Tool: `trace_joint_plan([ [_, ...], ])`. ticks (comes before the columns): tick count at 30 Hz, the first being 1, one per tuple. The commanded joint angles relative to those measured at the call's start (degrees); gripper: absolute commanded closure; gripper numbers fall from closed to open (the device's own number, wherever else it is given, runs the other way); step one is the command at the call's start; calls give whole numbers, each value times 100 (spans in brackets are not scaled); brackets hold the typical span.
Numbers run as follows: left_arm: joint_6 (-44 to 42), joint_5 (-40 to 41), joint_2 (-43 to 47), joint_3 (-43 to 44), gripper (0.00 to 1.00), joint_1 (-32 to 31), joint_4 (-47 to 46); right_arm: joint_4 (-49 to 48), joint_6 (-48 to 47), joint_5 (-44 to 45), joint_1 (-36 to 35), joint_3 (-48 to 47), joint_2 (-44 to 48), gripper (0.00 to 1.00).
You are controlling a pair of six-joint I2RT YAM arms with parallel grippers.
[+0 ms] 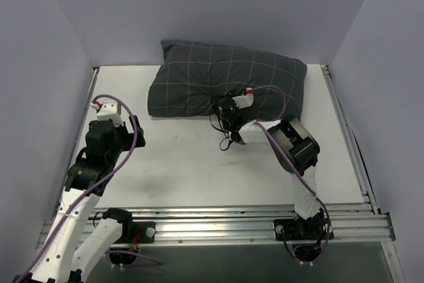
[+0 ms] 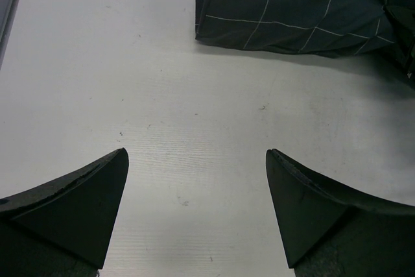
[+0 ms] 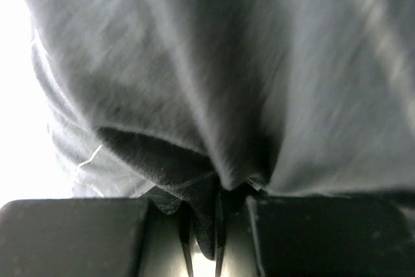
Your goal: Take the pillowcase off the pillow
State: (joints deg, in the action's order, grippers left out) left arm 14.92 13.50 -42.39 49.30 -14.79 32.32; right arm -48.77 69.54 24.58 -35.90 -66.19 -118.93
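Note:
The dark checked pillowcase [image 1: 225,77] covers the pillow at the back of the table; the white pillow itself is hidden inside. My right gripper [image 1: 225,112] is at its near edge, shut on a pinched fold of the pillowcase [image 3: 214,95], which fills the right wrist view. My left gripper [image 1: 108,138] is open and empty over bare table at the left; its fingers [image 2: 78,205] frame the tabletop, with the pillowcase's left corner [image 2: 292,4] beyond them.
The white table [image 1: 185,170] is walled by grey panels at left, back and right. A metal rail [image 1: 232,220] runs along the near edge by the arm bases. Cables loop from both wrists.

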Motion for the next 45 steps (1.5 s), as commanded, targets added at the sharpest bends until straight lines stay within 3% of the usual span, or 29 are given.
trace_joint_plan([
  [1,29,92,64,45,4,46,-234,-746,-142,-1198,83,343,115,100],
  [5,29,74,82,45,4,37,-226,-662,-642,-3008,92,1387,982,100],
  [8,29,-84,73,71,4,37,-261,759,-1555,-3828,83,1810,2026,100],
  [10,116,-259,3,167,4,29,-243,2244,-2100,-3847,48,2136,2679,100],
  [15,380,-681,-673,1107,4,28,12,5002,-2989,-2495,127,2533,5254,100],
  [16,406,-804,-796,1265,4,20,12,5305,-3025,-2162,136,2515,5554,83],
  [18,486,-1111,-1235,1686,4,2,-41,5832,-3069,-1633,188,2454,6214,65],
  [19,547,-1208,-1550,1801,4,-15,-128,5940,-3078,-1510,267,2358,6355,51],
  [20,643,-1374,-1718,1916,4,-33,-181,6037,-3069,-1404,303,2313,6556,46],
  [21,696,-1567,-1903,2152,4,-50,-217,6107,-3043,-1334,346,2287,6611,35],
  [22,775,-1682,-2270,2259,4,-68,-278,6108,-3034,-1342,460,2260,6646,30],
  [25,1170,-2175,-2982,2549,1,-173,-471,6073,-2911,-1412,750,2251,6603,20],
  [29,1864,-2457,-3591,2270,0,-586,-1138,5714,-2832,-1728,1311,2496,6287,13],
  [32,2286,-2501,-3890,1813,6,-973,-1613,5099,-3042,-2368,1786,2594,5823,12],
  [36,2761,-2607,-3874,1013,9,-1377,-2150,4457,-3569,-3080,1885,2253,4917,12],
  [42,3316,-2027,-2987,-427,11,-1896,-2362,3806,-3991,-3986,1832,1593,3730,13],
  [45,3316,-1650,-2416,-667,11,-1888,-2116,3674,-4237,-4092,1753,1101,3150,13],
])
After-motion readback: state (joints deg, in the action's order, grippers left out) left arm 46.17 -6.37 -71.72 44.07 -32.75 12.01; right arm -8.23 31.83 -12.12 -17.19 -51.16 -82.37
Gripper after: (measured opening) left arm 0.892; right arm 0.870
